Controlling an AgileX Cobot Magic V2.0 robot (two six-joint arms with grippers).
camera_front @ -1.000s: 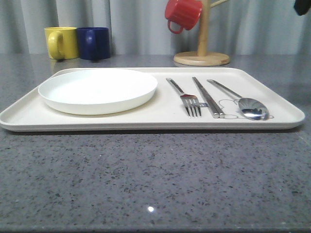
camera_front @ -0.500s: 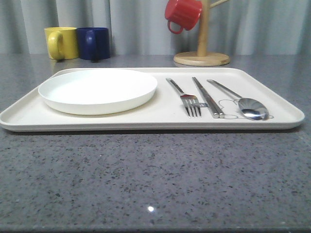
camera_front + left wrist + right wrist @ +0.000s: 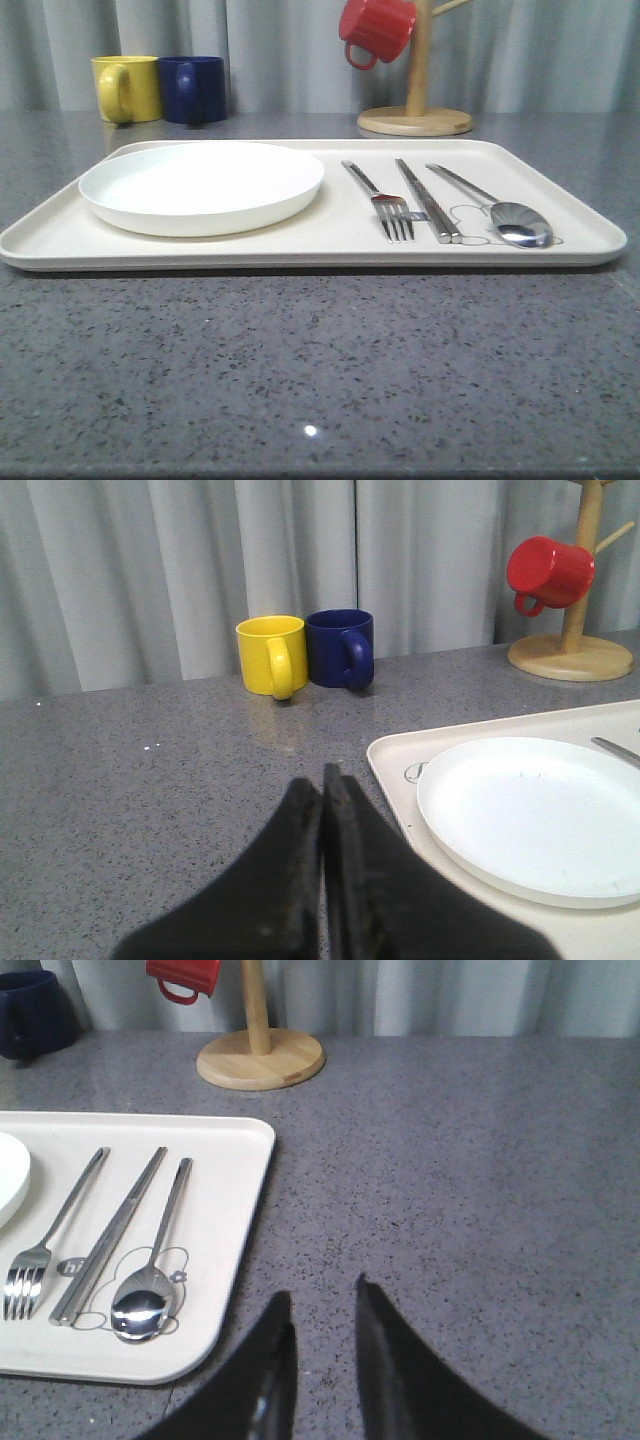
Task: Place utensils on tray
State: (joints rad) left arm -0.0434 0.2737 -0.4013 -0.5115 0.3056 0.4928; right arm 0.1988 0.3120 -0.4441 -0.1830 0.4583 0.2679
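Tray (image 3: 330, 245), mugs (image 3: 160, 88) on countertop (image 3: 320, 370)

Cream rectangular tray (image 3: 330, 243) with rounded corners and a low rim, lying flat on the grey table, a line-drawn bunny printed near its right front corner. On its right half lie three slim silver utensils side by side, handles pointing away from the robot: a four-tined fork (image 3: 385, 205) at left, a pair of straight chopsticks (image 3: 426, 200) pressed together in the middle, and an oval-bowled spoon (image 3: 498, 208) at right, bowl upward over the bunny drawing.
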